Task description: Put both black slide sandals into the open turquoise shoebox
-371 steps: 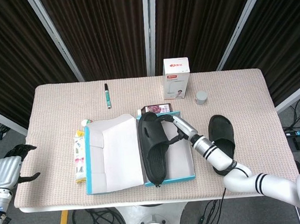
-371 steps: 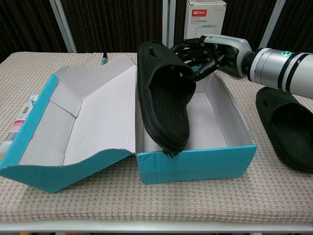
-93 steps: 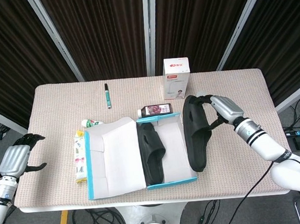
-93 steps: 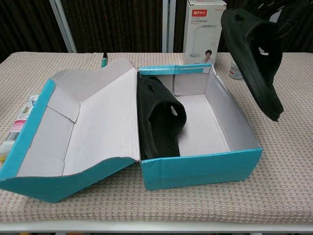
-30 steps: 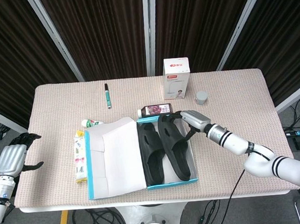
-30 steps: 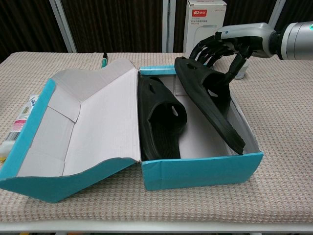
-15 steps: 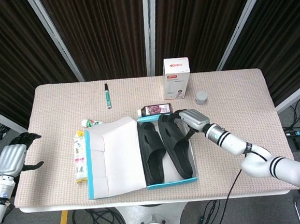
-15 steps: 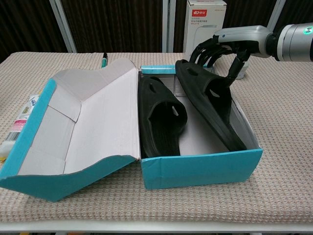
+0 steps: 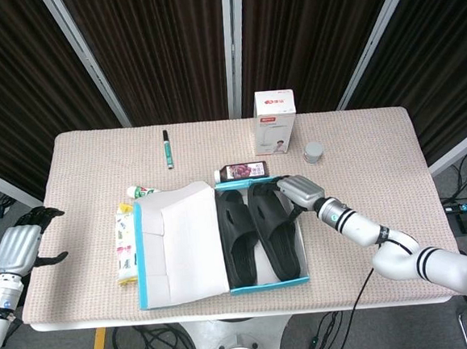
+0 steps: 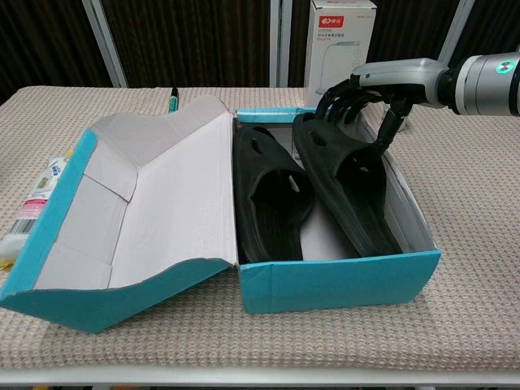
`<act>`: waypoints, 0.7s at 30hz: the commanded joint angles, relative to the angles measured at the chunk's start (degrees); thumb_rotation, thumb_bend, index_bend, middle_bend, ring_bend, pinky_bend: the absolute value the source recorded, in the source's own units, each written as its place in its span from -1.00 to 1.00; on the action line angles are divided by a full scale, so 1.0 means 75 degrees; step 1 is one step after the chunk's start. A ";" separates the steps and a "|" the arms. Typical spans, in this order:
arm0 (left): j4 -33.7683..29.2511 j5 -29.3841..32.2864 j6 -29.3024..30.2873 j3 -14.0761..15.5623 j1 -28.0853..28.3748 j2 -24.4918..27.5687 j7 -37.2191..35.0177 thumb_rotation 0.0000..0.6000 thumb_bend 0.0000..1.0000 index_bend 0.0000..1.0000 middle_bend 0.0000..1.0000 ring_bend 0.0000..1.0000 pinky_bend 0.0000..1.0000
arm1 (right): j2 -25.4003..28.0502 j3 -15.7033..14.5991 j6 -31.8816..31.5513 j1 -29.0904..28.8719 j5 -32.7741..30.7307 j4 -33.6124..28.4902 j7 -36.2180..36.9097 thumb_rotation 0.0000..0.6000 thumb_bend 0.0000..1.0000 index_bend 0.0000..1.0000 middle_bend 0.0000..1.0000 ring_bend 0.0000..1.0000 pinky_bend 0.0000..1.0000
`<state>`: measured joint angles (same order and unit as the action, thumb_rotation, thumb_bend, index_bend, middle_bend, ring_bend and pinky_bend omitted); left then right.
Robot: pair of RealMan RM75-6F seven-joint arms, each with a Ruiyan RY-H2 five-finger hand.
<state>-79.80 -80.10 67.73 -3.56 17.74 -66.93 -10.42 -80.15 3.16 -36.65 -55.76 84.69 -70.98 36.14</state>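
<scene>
Looking at the right hand (image 10: 361,101), we see its fingers curled over the upper end of the right sandal (image 10: 348,183) at the far end of the box (image 10: 341,284); the thumb drops down beside the box's right wall. We cannot tell whether the fingers grip the sandal or only rest on it. The left hand (image 9: 17,248) hangs off the table's (image 9: 378,155) left edge, at 9 o'clock from the box, holding nothing, fingers loosely apart.

Both sandals lie in the box: the left sandal (image 10: 268,195) against the lid hinge, the right one tilted, its outer edge up along the right wall. They lie side by side, touching or nearly so.

The head view alone shows the left hand, a tube (image 9: 142,190) just left of the lid (image 9: 182,243), and a dark bottle (image 9: 244,170) at 12 o'clock, just beyond the box. The chest view alone shows the fingers' curl and the sandal's tilt.

The lid lies open to the left, taking up the table at 9 o'clock. The box's near wall sits close to the table's front edge. At 3 o'clock the table is open cloth. A white carton (image 9: 275,122), a small jar (image 9: 313,152) and a pen (image 9: 167,148) stand well apart toward the far edge.
</scene>
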 commanded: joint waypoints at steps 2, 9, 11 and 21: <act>-0.0001 0.0002 -0.0009 0.0003 0.0002 -0.0002 0.0000 1.00 -0.72 -0.56 -0.62 -0.76 -0.60 | -0.0006 0.0004 0.0077 -0.0001 -0.0064 -0.0011 -0.0151 1.00 -0.95 -0.05 -0.05 -0.64 -0.59; -0.0013 -0.0009 0.0030 -0.0005 -0.0010 0.0014 -0.0034 1.00 -0.72 -0.56 -0.62 -0.76 -0.60 | 0.0043 0.0014 0.0416 -0.0117 -0.0161 -0.0120 -0.0401 1.00 -1.00 -0.40 -0.29 -0.80 -0.59; -0.0007 -0.0012 0.0033 0.0002 -0.0019 0.0016 -0.0051 1.00 -0.73 -0.56 -0.62 -0.76 -0.60 | 0.0058 0.0050 0.0407 -0.0118 -0.0183 -0.0185 -0.0411 1.00 -1.00 -0.58 -0.39 -0.86 -0.60; 0.0026 -0.0026 0.0043 0.0009 -0.0038 0.0016 -0.0162 1.00 -0.72 -0.56 -0.62 -0.76 -0.60 | 0.0147 0.0144 0.0433 -0.0112 -0.0258 -0.0356 -0.0481 1.00 -1.00 -0.91 -0.66 -1.00 -0.68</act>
<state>-79.61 -80.29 68.07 -3.48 17.44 -66.81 -11.61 -79.18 4.25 -33.56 -56.53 82.84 -73.51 32.67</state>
